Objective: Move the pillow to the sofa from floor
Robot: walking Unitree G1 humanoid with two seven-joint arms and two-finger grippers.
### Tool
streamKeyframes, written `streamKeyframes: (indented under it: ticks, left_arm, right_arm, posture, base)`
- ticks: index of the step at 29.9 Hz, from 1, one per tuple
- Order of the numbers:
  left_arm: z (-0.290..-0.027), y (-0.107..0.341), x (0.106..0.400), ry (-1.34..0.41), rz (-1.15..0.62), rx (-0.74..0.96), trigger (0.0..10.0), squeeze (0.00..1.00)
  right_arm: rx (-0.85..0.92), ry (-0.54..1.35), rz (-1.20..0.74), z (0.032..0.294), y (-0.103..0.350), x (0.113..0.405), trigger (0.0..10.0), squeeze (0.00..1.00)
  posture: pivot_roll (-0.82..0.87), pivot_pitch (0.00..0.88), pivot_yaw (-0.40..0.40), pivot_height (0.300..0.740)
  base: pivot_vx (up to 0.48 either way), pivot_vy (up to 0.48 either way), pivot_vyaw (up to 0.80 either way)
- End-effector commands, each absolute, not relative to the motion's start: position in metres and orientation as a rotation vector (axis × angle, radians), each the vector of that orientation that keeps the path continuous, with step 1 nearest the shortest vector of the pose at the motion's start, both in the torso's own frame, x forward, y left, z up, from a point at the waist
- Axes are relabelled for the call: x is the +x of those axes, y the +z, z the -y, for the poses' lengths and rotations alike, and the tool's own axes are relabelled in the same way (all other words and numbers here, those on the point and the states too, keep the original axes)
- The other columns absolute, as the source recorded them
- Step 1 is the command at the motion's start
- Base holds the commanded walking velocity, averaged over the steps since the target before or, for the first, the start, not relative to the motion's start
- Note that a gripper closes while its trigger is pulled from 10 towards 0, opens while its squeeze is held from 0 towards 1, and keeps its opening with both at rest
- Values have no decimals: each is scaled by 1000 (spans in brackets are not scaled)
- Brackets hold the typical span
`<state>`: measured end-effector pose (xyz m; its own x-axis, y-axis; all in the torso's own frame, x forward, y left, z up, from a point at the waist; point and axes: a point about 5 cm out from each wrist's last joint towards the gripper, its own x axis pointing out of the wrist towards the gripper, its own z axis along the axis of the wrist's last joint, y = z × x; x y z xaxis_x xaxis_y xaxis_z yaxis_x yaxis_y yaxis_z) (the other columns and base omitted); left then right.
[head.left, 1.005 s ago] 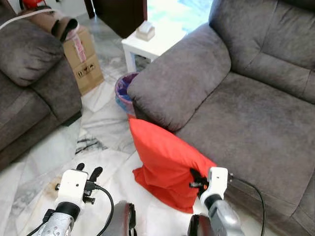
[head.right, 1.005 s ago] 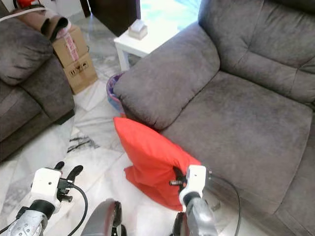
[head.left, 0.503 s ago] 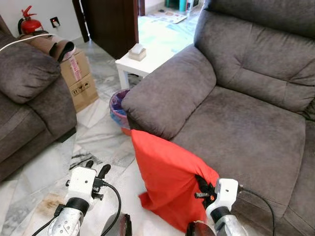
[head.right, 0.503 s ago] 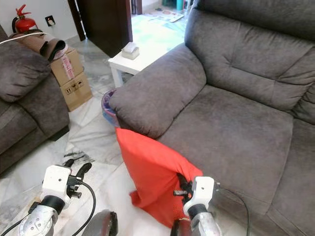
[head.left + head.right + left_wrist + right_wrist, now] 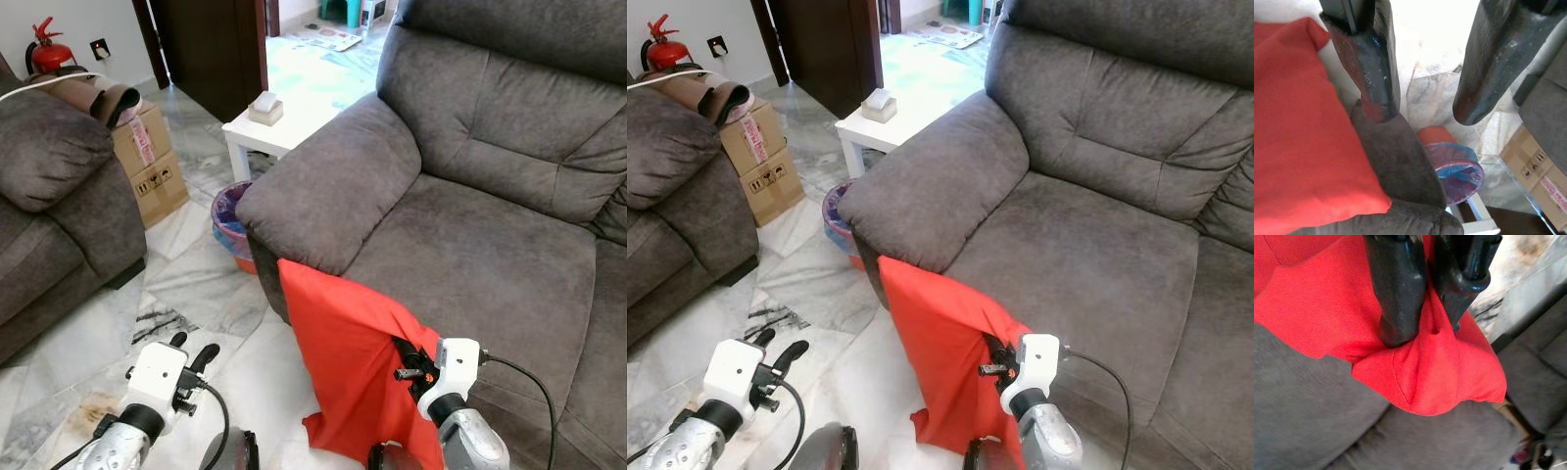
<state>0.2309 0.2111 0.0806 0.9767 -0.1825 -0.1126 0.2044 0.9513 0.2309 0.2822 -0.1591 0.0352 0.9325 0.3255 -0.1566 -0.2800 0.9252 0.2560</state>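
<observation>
at the front edge of the grey sofa, beside its left armrest, the red pillow hangs with its long axis close to vertical. its upper corner leans on the sofa's front face below the armrest; its lower corner hangs just above the marble floor, though contact cannot be ruled out. the right end effector holds the pillow by a bunched fold of its upper right edge; in the right wrist view its two black fingers are pressed narrowly together on the red cloth. the pillow's bulk lies to the robot's left of and below this end effector, while the seat cushion lies ahead and to the right, higher than the pillow's lower corner. the coming move likely turns on this: the pillow must rise clear of the seat's front edge, then travel forward onto the cushion. the right arm is the nearer and already carries the load. the left end effector is low over the floor, well apart from the pillow, its fingers spread wide with nothing between them. the cushion is broad, soft and bare. beyond the armrest stand a purple-lined bin and a small white side desk bearing a tissue box. a second grey sofa, a cardboard box and a fire extinguisher lie to the left.
</observation>
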Motion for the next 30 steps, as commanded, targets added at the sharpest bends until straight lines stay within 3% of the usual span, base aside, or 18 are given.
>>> streamKeyframes:
  ticks: [1, 9, 11, 14, 17, 23, 29, 30]
  left_arm:
    - [-213, 89, 232, -209, -72, 245, 10000, 0]
    - [-216, 92, 237, -289, -135, 206, 10000, 0]
    - [-221, 94, 238, -303, -160, 183, 10000, 0]
    - [-225, 74, 223, -505, -327, 325, 10000, 0]
    - [-228, 72, 220, -540, -355, 366, 10000, 0]
    - [-228, 89, 228, -560, -297, 349, 10000, 0]
    - [-215, 90, 217, -794, -377, 405, 10000, 0]
    - [-212, 90, 214, -847, -387, 388, 10000, 1000]
  right_arm:
    - [215, 376, -40, 154, 69, 299, 10000, 0]
    - [146, 526, -94, 143, 65, 293, 10000, 0]
    - [135, 608, -112, 137, 63, 289, 10000, 0]
    - [59, 824, -215, 131, 51, 275, 10000, 0]
    - [3, 927, -274, 135, 45, 265, 10000, 0]
    - [5, 982, -305, 147, 47, 263, 10000, 0]
    - [22, 1118, -326, 144, 49, 251, 10000, 0]
    - [11, 1153, -331, 143, 50, 249, 10000, 0]
  posture:
    - [130, 126, -4, 695]
    - [134, 125, 3, 740]
    - [135, 125, 4, 740]
    - [144, 124, 5, 740]
    - [145, 121, 5, 740]
    - [148, 119, 1, 740]
    - [151, 119, 3, 740]
    - [148, 118, 4, 740]
  base:
    - [0, 0, 0]
    - [0, 0, 0]
    - [0, 0, 0]
    - [0, 0, 0]
    - [0, 0, 0]
    - [0, 0, 0]
    - [0, 0, 71]
    - [0, 0, 0]
